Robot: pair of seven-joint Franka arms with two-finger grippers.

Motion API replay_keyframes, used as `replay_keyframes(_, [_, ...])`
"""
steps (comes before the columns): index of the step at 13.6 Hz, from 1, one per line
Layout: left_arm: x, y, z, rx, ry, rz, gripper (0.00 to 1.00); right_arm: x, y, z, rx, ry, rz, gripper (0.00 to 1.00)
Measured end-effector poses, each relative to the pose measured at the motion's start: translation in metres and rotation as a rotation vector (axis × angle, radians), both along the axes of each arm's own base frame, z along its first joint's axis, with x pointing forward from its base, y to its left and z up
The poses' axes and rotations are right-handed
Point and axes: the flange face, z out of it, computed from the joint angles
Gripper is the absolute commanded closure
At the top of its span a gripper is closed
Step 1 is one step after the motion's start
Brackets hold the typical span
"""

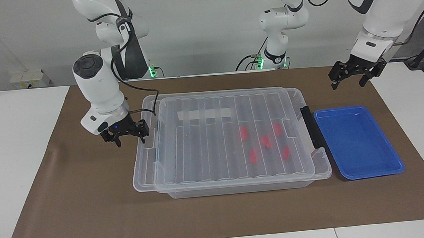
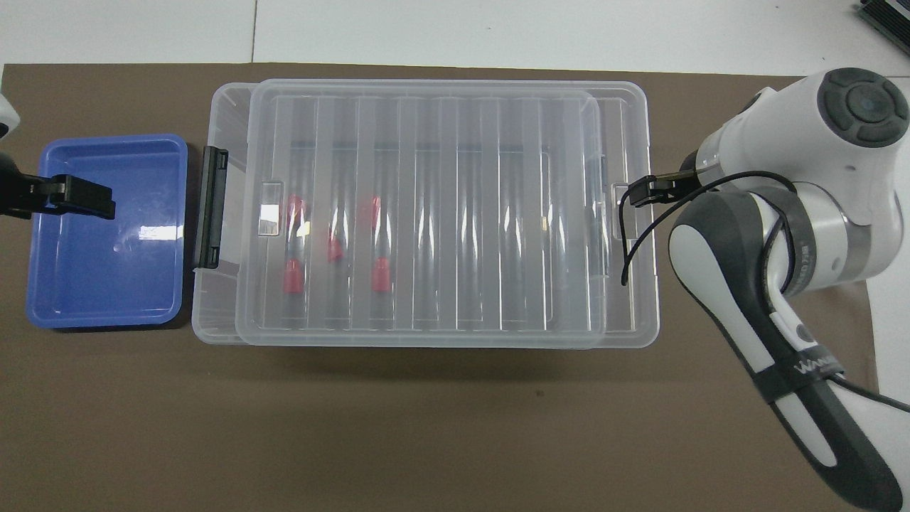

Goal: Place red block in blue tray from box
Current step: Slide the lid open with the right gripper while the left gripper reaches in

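**Ana:** Looking at the box [image 1: 239, 188] first: clear thin plastic on the brown mat [image 1: 92, 217] that covers the tabletop [image 1: 14, 166]. Its ribbed lid [image 1: 199, 146] lies loose and skewed, overhanging toward the right arm's end.

**Ben:** Glossy, and I'd guess bendy. Where's the red block [image 1: 252, 155]?

**Ana:** Inside the box under the lid, toward the left arm's end. It's one of five alike, and this one lies among those farthest from the robots.

**Ben:** How would it handle?

**Ana:** Small and chunky, so probably light and rigid. It looks smooth, so perhaps a bit slippery. I'd pinch it from above across its narrower sides. The lid has to come clear first, though.

**Ben:** And the blue tray [image 1: 355, 142]?

**Ana:** Empty, shallow, with rounded corners and a raised rim. It sits just beside the box's dark latch [image 1: 311, 127].

**Ben:** The arms?

**Ana:** The right gripper [image 1: 130, 139] is low at the lid's overhanging end. Its fingers are spread, one against the lid's edge and clamping nothing. The left gripper [image 1: 348, 81] waits over the tray's outer edge, fingers released and empty.
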Motion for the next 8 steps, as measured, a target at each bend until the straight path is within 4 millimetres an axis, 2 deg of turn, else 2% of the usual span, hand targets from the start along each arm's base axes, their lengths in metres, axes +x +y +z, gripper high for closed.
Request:
replay_keyframes(3, [0.003,-0.046,-0.015,-0.024,-0.055,0.092,0.0,0.002,-0.024,0.0,-0.006,0.01,0.03,0.1])
replay_keyframes(6, [0.008,-0.075,-0.025,-0.056,-0.096,0.195,0.0,0.003,-0.047,0.001,-0.01,0.01,0.057,0.1])
replay_keyframes(8, [0.016,-0.096,-0.039,-0.073,-0.105,0.23,0.0,0.004,-0.059,0.001,-0.011,0.009,0.063,0.1])
